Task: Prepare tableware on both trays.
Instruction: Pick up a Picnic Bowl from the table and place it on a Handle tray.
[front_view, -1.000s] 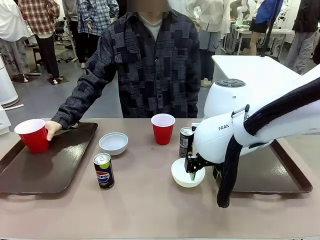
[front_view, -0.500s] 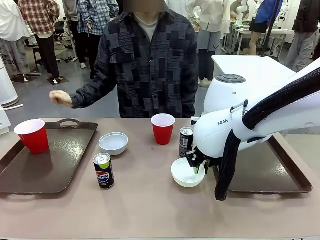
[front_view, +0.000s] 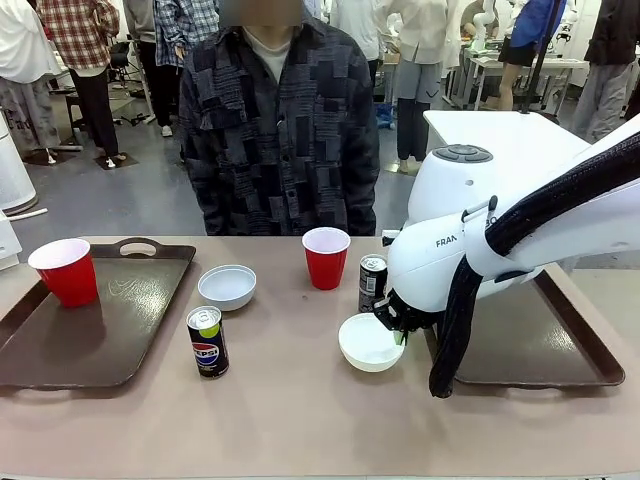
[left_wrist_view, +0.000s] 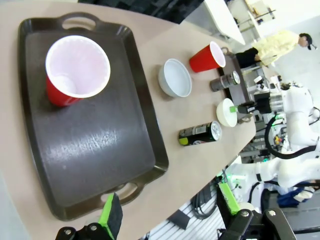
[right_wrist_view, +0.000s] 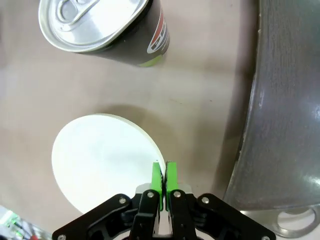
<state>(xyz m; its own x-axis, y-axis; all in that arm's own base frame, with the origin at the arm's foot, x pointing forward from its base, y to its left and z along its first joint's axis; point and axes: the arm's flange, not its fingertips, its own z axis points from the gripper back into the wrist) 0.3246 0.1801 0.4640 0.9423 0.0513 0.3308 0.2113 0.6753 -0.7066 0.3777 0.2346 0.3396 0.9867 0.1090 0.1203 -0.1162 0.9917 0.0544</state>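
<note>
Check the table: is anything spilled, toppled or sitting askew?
Nothing is spilled or toppled. Only the white bowl beside the right tray sits oddly: the right gripper pinches its rim, and that side seems raised off the table.

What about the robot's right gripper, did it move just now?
Yes. The right gripper moved only a little, at the white bowl's rim on the side nearer the right tray, and is shut on that rim.

The tool pinches the white bowl.
</note>
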